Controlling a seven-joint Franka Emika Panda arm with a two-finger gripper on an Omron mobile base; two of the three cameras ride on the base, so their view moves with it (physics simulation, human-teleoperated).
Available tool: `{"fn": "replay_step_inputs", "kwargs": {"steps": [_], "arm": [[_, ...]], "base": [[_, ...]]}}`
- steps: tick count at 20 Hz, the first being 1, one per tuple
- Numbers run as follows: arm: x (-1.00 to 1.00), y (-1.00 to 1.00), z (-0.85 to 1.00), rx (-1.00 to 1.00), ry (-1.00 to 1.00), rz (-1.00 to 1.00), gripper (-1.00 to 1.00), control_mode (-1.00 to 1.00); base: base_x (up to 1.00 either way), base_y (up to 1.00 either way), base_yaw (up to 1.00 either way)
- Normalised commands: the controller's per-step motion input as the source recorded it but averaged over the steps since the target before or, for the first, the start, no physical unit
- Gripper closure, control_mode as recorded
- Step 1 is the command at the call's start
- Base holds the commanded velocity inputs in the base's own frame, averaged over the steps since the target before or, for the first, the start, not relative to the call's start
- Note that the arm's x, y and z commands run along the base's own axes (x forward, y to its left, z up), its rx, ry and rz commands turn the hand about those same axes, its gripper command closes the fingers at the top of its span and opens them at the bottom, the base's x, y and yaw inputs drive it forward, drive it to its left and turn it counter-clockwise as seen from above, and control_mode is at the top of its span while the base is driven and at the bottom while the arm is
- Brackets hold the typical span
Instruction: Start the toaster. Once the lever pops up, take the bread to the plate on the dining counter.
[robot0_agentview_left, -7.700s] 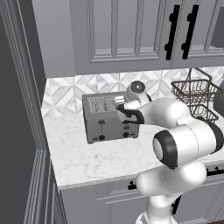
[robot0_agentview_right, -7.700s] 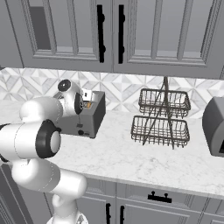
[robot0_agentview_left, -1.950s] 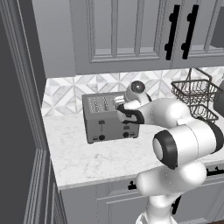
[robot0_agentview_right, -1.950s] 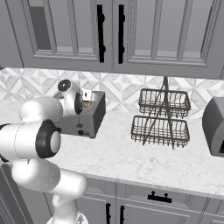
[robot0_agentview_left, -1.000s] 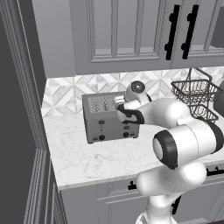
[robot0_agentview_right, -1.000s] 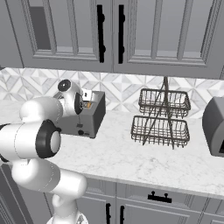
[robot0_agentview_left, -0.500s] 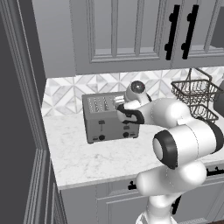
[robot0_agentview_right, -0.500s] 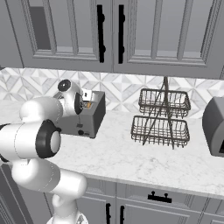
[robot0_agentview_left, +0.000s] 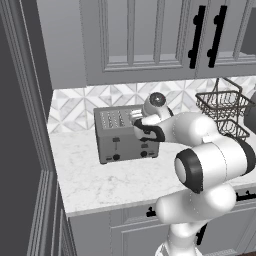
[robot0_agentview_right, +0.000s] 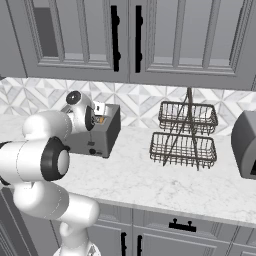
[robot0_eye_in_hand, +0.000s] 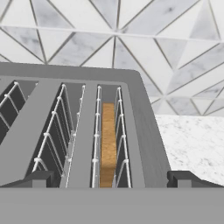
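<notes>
The grey toaster (robot0_agentview_left: 124, 142) stands on the marble worktop against the tiled wall, also seen as the toaster (robot0_agentview_right: 102, 135) and from above as the toaster (robot0_eye_in_hand: 144, 131). The bread (robot0_eye_in_hand: 107, 144) stands on edge in the rightmost slot, its brown crust edge up. My gripper (robot0_eye_in_hand: 109, 179) hovers open just above that slot, one fingertip on each side of it, touching nothing. From the sides, the gripper (robot0_agentview_left: 136, 119) and the gripper (robot0_agentview_right: 100, 114) sit over the toaster's right end. A black lever (robot0_agentview_left: 116, 144) shows on the front. The plate and the dining counter are out of view.
A two-tier wire basket (robot0_agentview_right: 183, 134) stands on the worktop to the right of the toaster, with a grey appliance (robot0_agentview_right: 245, 145) beyond it. Upper cabinets (robot0_agentview_left: 150, 40) hang low over the toaster. A tall dark panel (robot0_agentview_left: 25, 125) closes the left end.
</notes>
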Motion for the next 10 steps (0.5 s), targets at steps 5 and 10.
{"fn": "replay_step_inputs", "kwargs": {"steps": [5, 10], "arm": [[0.00, 0.00, 0.00, 0.00, 0.00, 0.00, -1.00, -1.00], [0.00, 0.00, 0.00, 0.00, 0.00, 0.00, -1.00, -1.00]], "base": [[0.00, 0.00, 0.00], [0.00, 0.00, 0.00]]}}
